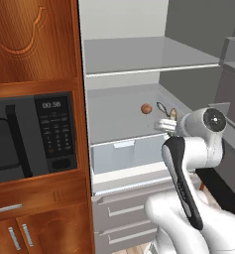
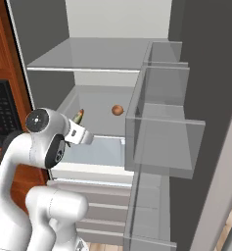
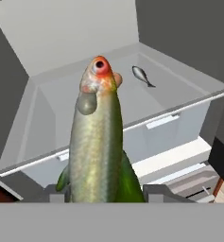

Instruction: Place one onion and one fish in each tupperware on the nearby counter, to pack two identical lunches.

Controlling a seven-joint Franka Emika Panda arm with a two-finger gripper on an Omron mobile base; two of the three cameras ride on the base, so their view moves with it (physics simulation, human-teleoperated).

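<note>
Between the fingers (image 3: 100, 196), gripped upright, a slender glossy green-yellow fish (image 3: 97, 142); round orange-brown onion (image 1: 146, 108) behind.

A glossy, slick sheen is being shown by the green-yellow fish with the red eye (image 3: 95, 142). Polished red-brown wood grain is being displayed by the cabinet fronts (image 1: 34, 39), with brushed metal handles (image 1: 10, 207). A matt pale grey plastic look is being presented by the fridge drawer (image 3: 52, 104), and translucent smooth plastic by the door bins (image 2: 161, 142).
</note>
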